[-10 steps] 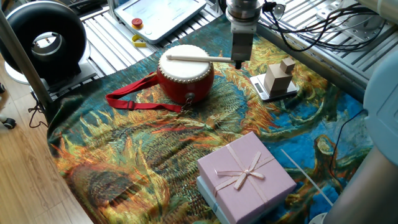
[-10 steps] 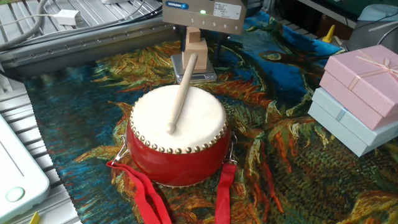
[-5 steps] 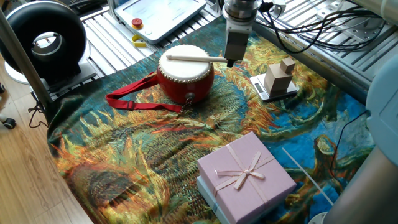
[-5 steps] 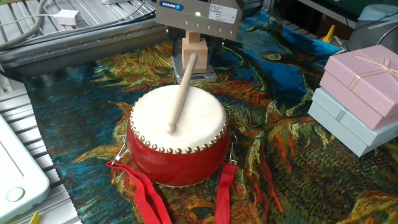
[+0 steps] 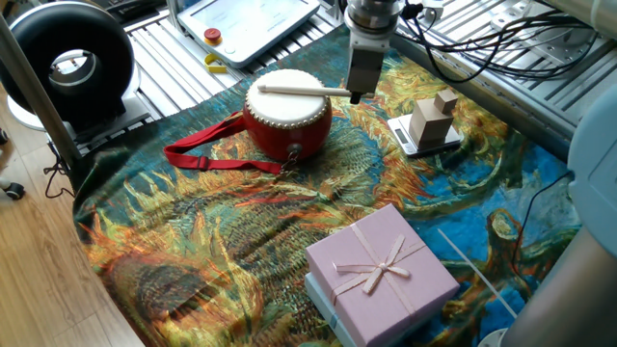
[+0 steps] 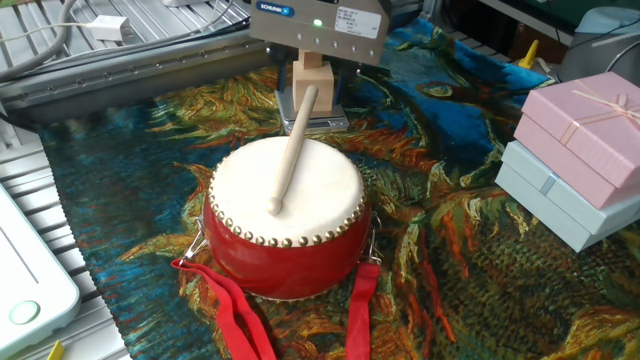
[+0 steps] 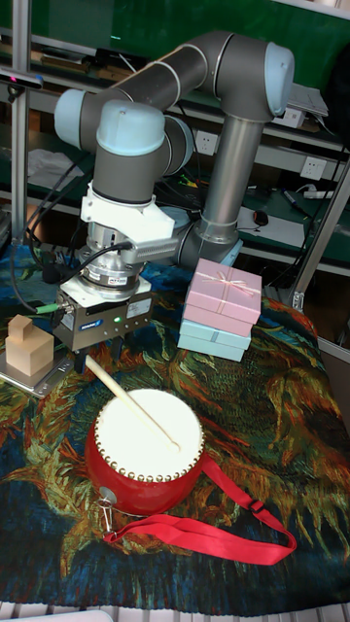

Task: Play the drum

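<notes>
Fig.: gripper is not yet holding the wooden drumstick, jaws open near its butt end. Drum is sitting on the counter cloth at approx. 9 o'clock from the jaws in one fixed view; stick's long axis is running across the skin, tip resting near centre.

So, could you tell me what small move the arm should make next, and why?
Probably close the jaws on the drumstick's butt end, to grip it before lifting. The stick, its far end near the open jaws, now appears to rest with its tip on the drum head near the centre.
</notes>
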Motion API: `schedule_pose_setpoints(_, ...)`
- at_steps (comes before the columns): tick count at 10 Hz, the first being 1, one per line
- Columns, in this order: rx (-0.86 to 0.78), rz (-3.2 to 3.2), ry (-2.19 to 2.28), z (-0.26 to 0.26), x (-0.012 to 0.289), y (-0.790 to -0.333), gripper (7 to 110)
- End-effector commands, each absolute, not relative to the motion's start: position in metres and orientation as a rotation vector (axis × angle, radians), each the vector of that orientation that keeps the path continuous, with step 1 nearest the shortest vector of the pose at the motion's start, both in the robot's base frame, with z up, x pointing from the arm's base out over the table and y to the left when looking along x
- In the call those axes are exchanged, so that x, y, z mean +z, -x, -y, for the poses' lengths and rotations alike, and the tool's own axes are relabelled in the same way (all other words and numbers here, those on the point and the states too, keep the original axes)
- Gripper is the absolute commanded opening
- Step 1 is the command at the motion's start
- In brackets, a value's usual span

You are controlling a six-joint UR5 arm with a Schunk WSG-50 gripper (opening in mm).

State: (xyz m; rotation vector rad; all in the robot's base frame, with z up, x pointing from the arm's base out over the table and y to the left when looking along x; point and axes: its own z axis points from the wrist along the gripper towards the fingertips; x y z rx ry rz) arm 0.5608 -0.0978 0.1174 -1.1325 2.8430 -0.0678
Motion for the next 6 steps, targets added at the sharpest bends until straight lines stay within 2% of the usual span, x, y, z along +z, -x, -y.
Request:
schedule_pose_setpoints(1,-0.058,-2.846,1.143,0.098,0.118,-0.559,66)
schedule_pose_setpoints(6,-0.018,-2.849,1.122,0.095,0.101,-0.566,66)
